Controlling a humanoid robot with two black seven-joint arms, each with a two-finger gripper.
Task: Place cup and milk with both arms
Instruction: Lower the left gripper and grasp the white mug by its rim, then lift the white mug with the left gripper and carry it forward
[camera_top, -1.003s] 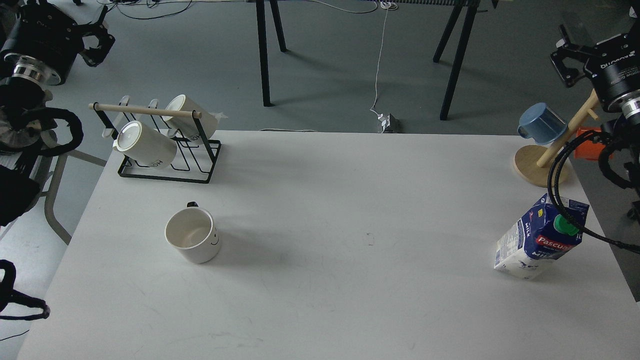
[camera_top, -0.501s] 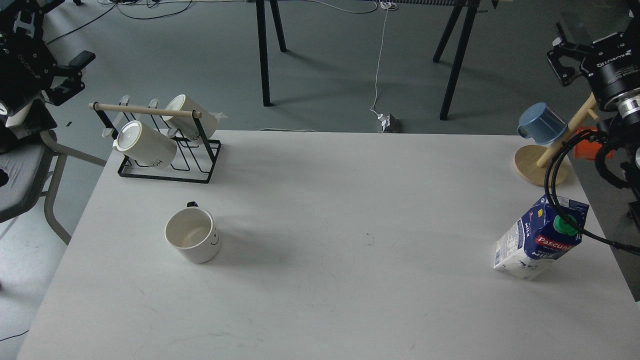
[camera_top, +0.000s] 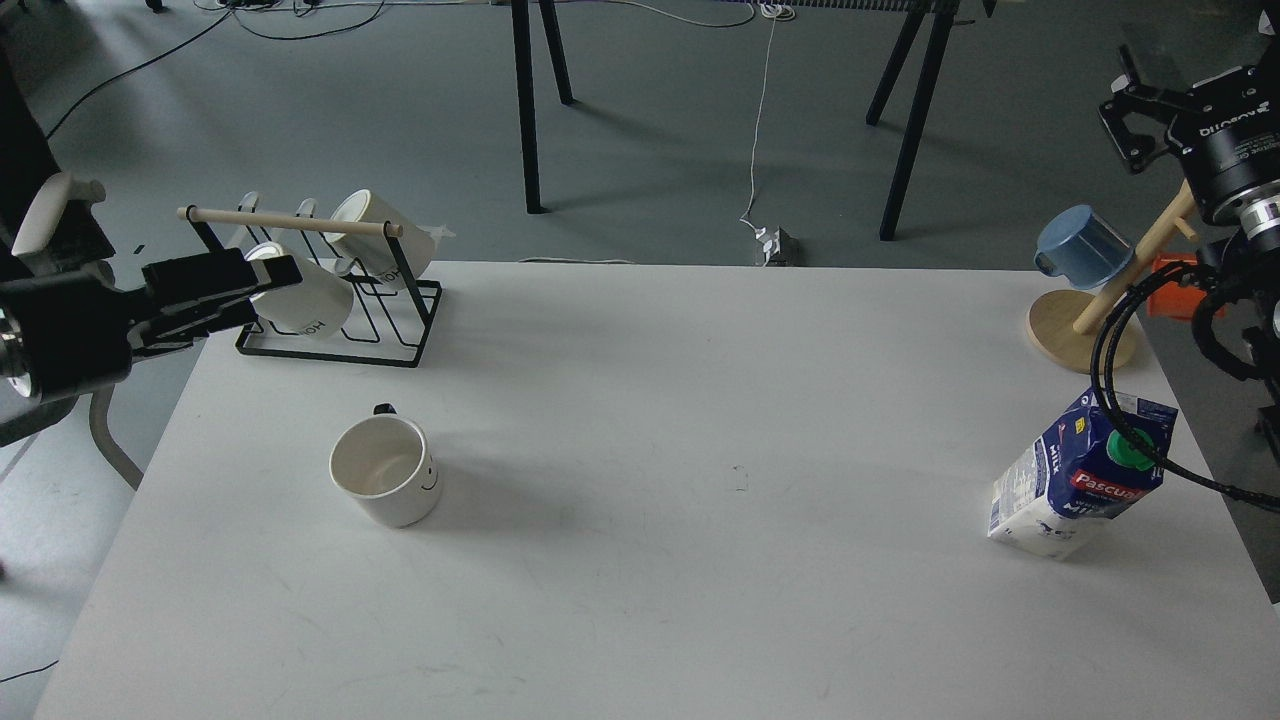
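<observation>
From the head view, the white cup (camera_top: 386, 484) stands upright on the table (camera_top: 640, 600), left side. The milk carton (camera_top: 1082, 477) stands far right. The left gripper (camera_top: 262, 283) looks pressed together, holding nothing. The right gripper (camera_top: 1130, 128): open, holding nothing.

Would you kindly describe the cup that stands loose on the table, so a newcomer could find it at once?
On the white table, look at the left half, in front of the black wire mug rack. The white cup stands there upright and alone, mouth open upward. Unlike the racked mugs lying tilted, it bears a small smiley face.
</observation>
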